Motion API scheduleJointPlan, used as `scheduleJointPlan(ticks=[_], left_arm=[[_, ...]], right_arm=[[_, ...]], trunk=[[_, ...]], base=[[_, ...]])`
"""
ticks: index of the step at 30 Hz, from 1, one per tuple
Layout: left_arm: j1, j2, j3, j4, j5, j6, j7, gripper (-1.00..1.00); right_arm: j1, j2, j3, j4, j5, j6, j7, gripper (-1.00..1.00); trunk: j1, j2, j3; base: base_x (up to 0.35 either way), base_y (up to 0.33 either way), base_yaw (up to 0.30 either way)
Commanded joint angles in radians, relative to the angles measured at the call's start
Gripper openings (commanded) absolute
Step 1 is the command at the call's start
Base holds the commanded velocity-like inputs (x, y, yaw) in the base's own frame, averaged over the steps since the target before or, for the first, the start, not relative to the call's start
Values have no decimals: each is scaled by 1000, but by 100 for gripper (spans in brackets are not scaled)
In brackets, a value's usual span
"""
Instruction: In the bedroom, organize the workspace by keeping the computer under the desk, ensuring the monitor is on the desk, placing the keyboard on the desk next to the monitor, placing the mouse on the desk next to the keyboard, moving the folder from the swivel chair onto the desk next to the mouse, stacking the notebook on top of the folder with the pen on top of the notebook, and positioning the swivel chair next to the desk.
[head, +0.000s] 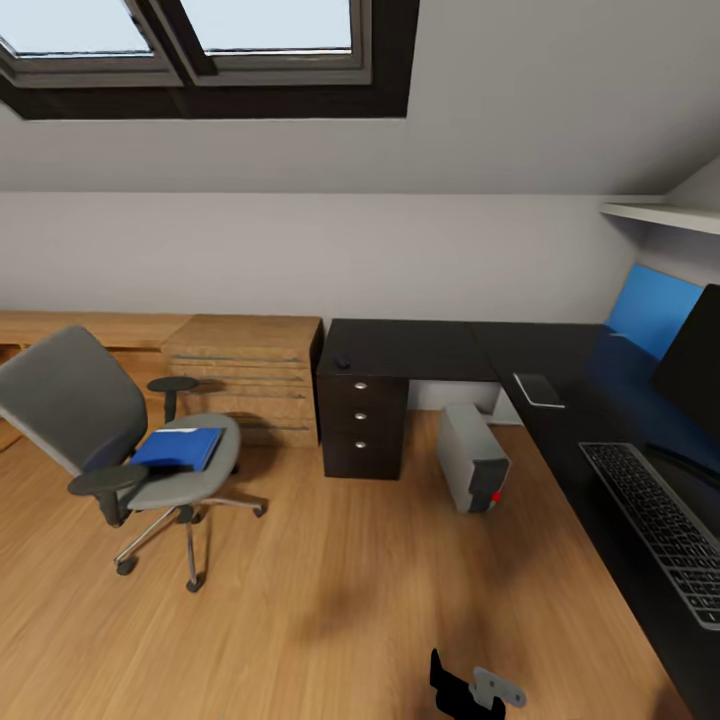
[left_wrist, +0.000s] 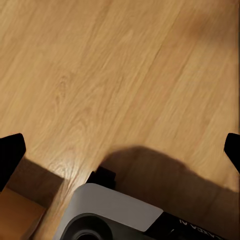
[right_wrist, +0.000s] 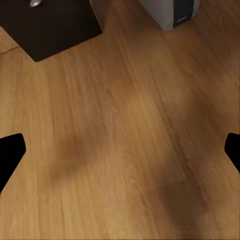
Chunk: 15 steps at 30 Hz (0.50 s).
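Wood floor (head: 330, 590): one swivel chair (head: 110, 440) bearing one folder (head: 180, 447).

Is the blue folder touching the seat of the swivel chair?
Touching. The head view shows the folder lying flat on the grey seat of the swivel chair, with no gap visible beneath it.

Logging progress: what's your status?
Both end effectors open, empty. Folder on swivel chair. Computer under desk. Path clear.
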Motion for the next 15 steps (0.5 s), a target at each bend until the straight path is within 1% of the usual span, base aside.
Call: scheduleJointPlan(ticks=[1,7,9,15], left_arm=[[-1,1,-8,-4,5,-6,8,100],[-1,1,-8,-4,5,-6,8,100],[-1,1,-9,-4,4,-5,7,100],[-1,1,-10,-4,4,-6,7,100]], right_arm=[[0,0,6,2,-11,-3,6,100],[0,1,7,2,-12,-3,8,100],[0,6,9,2,-13,-8,10,100],[0,6,8,2,-13,-5,9,100]], trunk=[[1,-1,-1],[1,-1,-1],[1,-1,-1],[1,-1,-1]], base=[[323,0,0],[323,0,0],[322,0,0],[322,0,0]])
